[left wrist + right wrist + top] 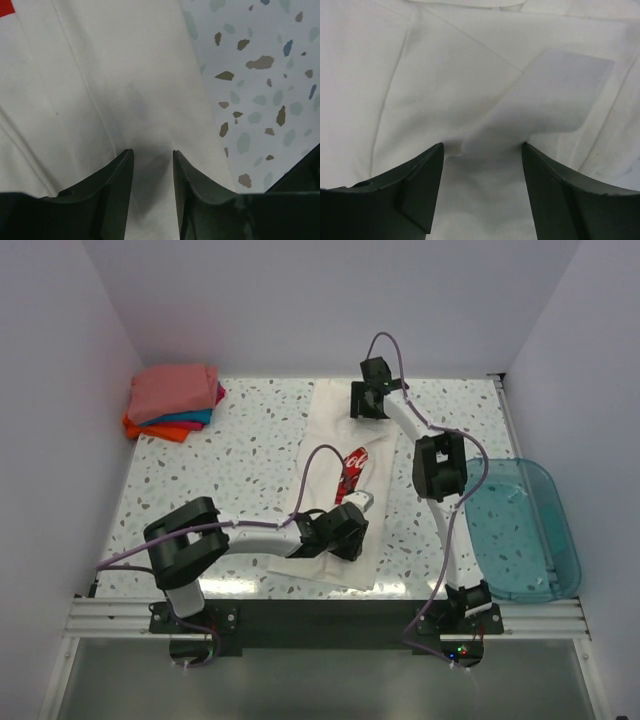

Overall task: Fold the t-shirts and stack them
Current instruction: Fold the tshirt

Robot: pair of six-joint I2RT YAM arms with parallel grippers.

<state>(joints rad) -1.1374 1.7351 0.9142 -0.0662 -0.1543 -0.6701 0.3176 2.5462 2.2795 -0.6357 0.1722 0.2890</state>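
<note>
— Down the middle of the desk (240,460), far edge to near edge: item one, white shirt (335,435), laid out as a long narrow strip, red print (354,468) midway. How do we rate its handling?

— Soft, light, limp, with no stiffness to keep a crease. We judge it will sag and drag wherever it is unsupported. We would take it by the ends or by the two corners of one end, never mid-span.

— Item two, left gripper (153,156)?

— At the near end of the strip. Fingers nearly together, cloth lying flat beneath the gap. We read it as opening over the shirt.

— Item three, right gripper (482,147)?

— At the far end. Fingers wide, a loose flap lying between them. Whether they bear on it we cannot tell.

— Edges and room?

— Far left corner: stack (175,400) of folded shirts, pink on top, well apart from the strip. Right edge toward the near corner: bin (520,530). We count bare desk on both sides of the strip, and the left side looks to us the open run toward the stack.
</note>
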